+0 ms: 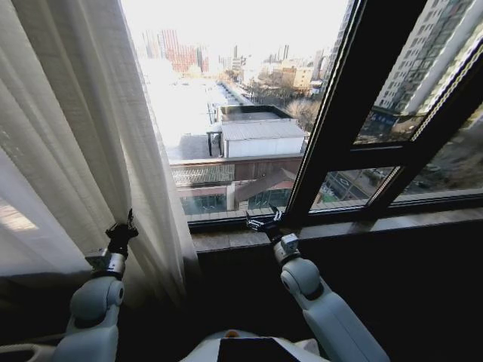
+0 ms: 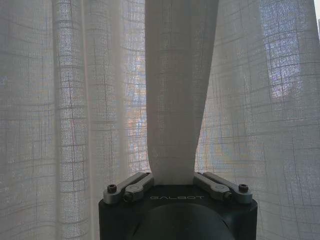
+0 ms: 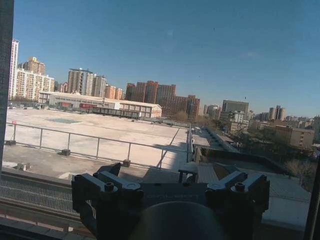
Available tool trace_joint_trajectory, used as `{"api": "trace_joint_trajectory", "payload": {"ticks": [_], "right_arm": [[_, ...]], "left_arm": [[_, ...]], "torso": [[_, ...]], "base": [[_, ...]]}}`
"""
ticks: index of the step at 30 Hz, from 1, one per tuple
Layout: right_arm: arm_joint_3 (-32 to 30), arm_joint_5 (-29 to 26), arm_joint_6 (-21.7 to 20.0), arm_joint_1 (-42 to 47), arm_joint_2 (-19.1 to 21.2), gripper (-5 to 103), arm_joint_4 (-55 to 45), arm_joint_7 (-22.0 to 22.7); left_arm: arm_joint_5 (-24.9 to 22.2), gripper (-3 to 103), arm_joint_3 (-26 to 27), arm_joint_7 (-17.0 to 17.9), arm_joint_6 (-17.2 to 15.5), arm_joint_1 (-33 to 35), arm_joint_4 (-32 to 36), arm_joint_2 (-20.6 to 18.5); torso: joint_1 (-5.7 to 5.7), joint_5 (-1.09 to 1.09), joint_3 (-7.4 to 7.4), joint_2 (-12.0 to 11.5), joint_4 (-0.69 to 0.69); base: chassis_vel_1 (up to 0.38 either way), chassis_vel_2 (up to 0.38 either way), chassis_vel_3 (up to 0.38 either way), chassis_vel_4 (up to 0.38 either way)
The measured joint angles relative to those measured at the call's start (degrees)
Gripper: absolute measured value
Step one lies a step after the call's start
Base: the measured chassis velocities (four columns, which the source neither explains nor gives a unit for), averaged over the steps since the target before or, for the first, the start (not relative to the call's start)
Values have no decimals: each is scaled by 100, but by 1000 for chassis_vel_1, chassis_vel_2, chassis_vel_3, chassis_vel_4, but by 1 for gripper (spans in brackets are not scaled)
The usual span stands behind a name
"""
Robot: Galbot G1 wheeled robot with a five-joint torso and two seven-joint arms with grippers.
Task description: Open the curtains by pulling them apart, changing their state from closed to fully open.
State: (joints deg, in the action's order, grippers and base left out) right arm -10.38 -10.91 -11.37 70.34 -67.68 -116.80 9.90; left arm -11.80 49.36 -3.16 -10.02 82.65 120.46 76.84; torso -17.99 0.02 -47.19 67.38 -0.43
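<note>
The curtains (image 1: 75, 136) are sheer white pleated fabric, bunched at the left side of the window in the head view. My left gripper (image 1: 123, 230) is raised against the panel's lower part and is shut on a fold of it. In the left wrist view that pinched fold (image 2: 177, 90) rises as a narrow band straight out of the left gripper (image 2: 172, 177), with more pleated fabric (image 2: 75, 125) behind it. My right gripper (image 1: 263, 221) is at the window sill, clear of any fabric, and is open. In the right wrist view the right gripper (image 3: 148, 172) faces bare glass and rooftops.
A dark window frame bar (image 1: 339, 128) runs diagonally up the middle of the window, with cross bars to its right. The stone sill (image 1: 362, 226) spans the window's base above a dark wall. The glass from the centre to the right is uncovered.
</note>
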Motion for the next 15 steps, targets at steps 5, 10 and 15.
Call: {"api": "trace_joint_trajectory", "payload": {"ticks": [5,10,15], "right_arm": [[4,19,0,26,-11,100,-20,0],[10,26,0,38,-15,100,-28,0],[10,35,0,61,-9,100,-49,0]], "left_arm": [[2,0,-2,0,-1,5,20,1],[7,0,-2,-1,-1,12,27,6],[11,0,-4,-3,-1,21,34,15]], "torso": [[0,0,0,0,-1],[0,0,0,0,-1],[0,0,0,0,-1]], "base": [[0,0,0,0],[0,0,0,0],[10,26,-21,-33]]}}
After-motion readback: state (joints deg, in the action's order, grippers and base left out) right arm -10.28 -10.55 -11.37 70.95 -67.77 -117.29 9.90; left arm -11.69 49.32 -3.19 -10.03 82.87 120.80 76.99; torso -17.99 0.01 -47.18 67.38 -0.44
